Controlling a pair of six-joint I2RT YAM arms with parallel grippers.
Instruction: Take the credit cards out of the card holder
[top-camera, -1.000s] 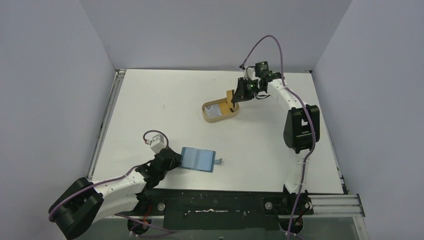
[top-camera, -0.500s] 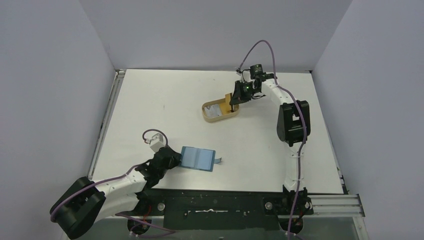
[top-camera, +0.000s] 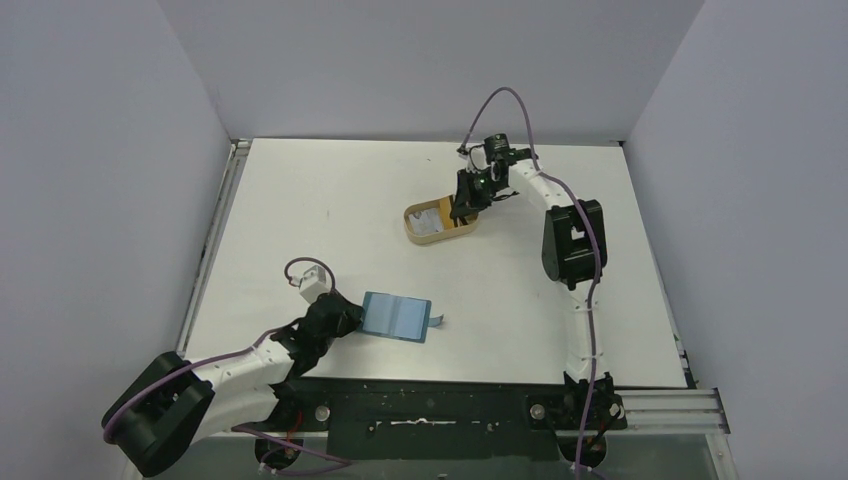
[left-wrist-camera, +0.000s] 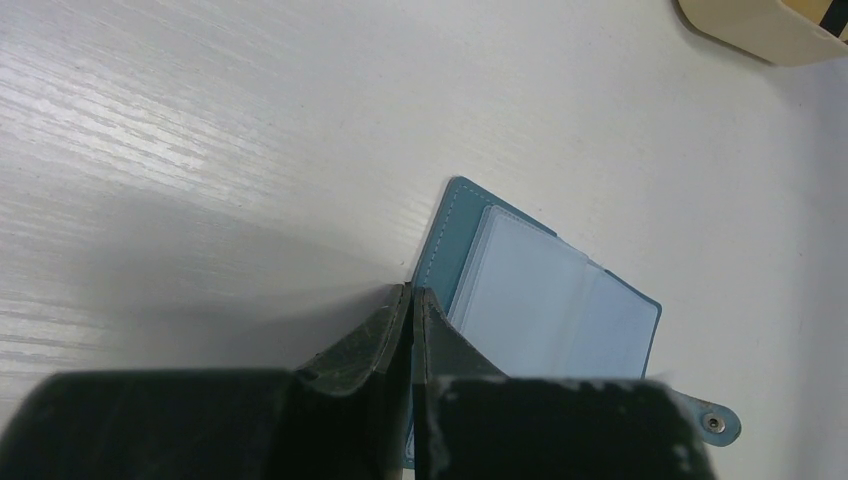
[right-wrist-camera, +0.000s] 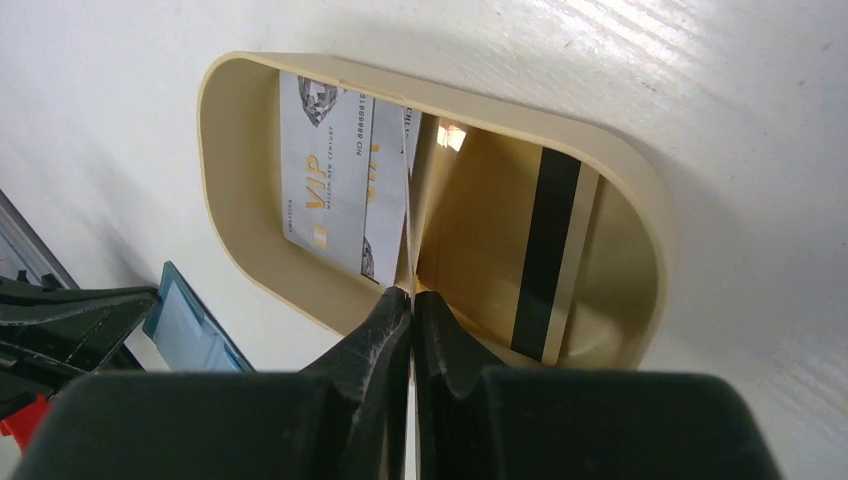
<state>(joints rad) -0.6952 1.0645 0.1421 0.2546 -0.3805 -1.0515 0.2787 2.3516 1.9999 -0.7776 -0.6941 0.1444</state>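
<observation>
The right end effector (right-wrist-camera: 411, 292) is pinching tight on the thin edge of the gold-tan card (right-wrist-camera: 545, 250), down inside the tan oval tray (right-wrist-camera: 206, 150) at the far middle of the worktop (top-camera: 300, 220). The card is reaching straight ahead of the fingertips, seen edge-on. It is near the tray's middle, with another gold-tan card lying in the right half. The whitish card (right-wrist-camera: 325, 180) is lying flat just beside it in the left half, so I judge there is room enough to let go where it is.

The card holder (left-wrist-camera: 560, 310) is lying open and well apart from the tray, near the left arm. The left end effector (left-wrist-camera: 411, 296) is clenching on its left edge. The pale slots are showing no card that I can make out.
</observation>
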